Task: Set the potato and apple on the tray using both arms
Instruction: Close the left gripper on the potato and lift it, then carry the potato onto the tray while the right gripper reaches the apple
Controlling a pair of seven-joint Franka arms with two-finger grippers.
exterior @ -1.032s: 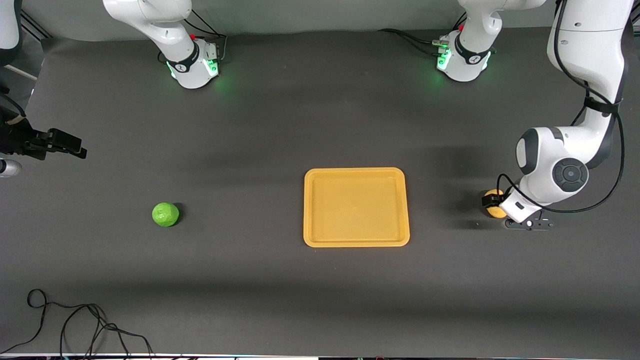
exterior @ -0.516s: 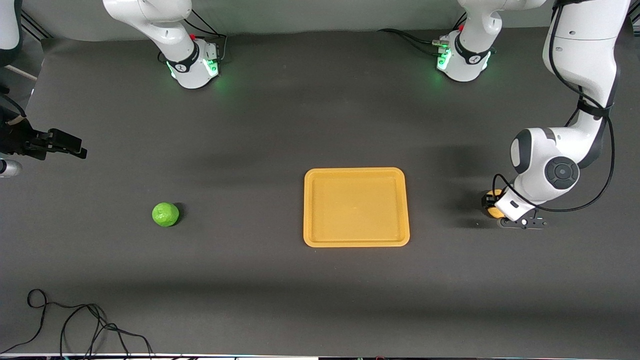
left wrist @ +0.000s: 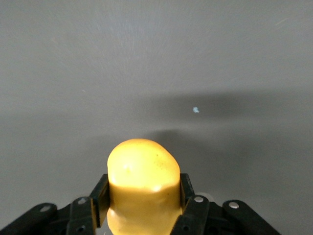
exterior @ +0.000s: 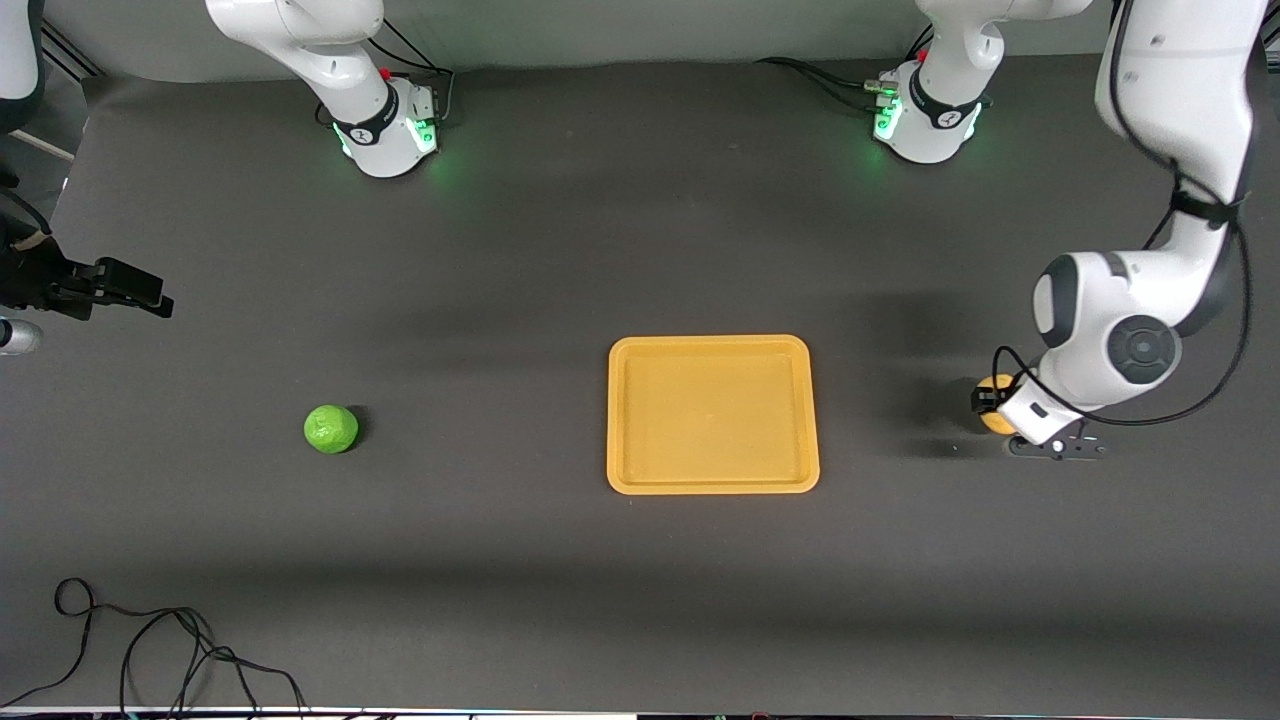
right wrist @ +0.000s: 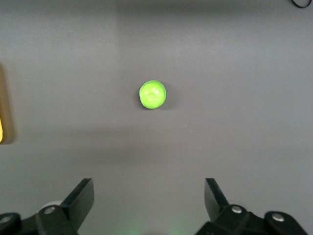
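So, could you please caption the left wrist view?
Left claw shut on the potato above the dark table.

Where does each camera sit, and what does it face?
Front view: high across the table, facing both white arms' bases; flat orange-yellow plastic tray central.
Left wrist view: on the left arm; left gripper clamps the lumpy yellow-orange potato.
Right wrist view: above the round lime-green apple; open right gripper.
Front and right wrist views share the apple.

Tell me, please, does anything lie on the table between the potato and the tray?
Nothing visible does. The left gripper is shut on the potato, and only bare dark table separates it from the tray. The apple lies toward the right arm's end.
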